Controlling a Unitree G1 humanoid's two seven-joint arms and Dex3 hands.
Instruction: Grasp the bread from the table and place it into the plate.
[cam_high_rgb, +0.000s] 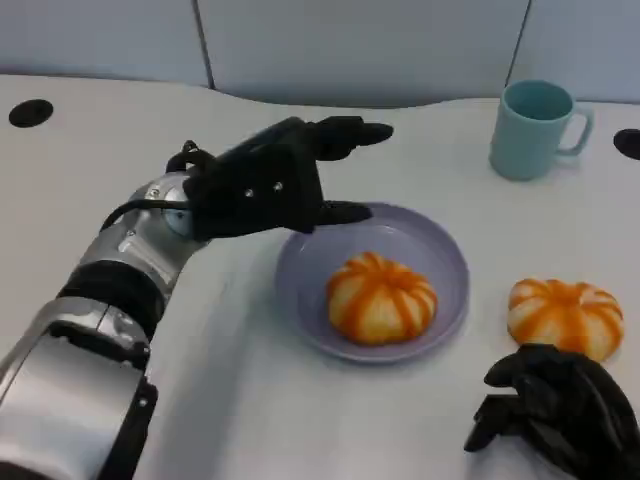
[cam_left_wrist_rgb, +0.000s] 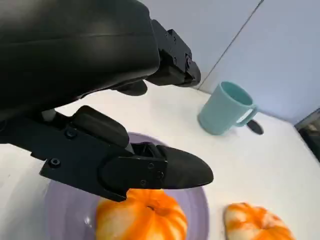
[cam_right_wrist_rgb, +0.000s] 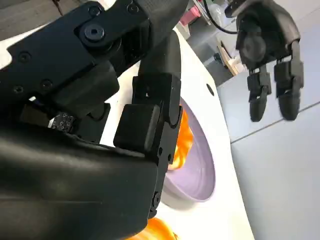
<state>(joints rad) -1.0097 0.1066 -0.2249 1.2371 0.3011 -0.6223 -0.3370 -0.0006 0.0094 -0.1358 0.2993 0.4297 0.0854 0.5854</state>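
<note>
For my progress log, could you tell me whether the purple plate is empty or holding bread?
Holding bread: one orange-striped bun sits inside the purple plate. A second bun lies on the table beside it.

No readable text, label, brand, number or sign appears on anything in these views; every visible surface is plain and unmarked.

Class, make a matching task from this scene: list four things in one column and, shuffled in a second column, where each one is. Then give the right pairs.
Things:
1. mug
2. plate
3. bread with orange stripes
4. second bread

Places:
A. on the bare table, right of the plate
B. lying in the plate
C. far right of the table, behind the plate
D. middle of the table, under the left robot hand's fingertips

Pairs: 1-C, 2-D, 3-B, 4-A
</note>
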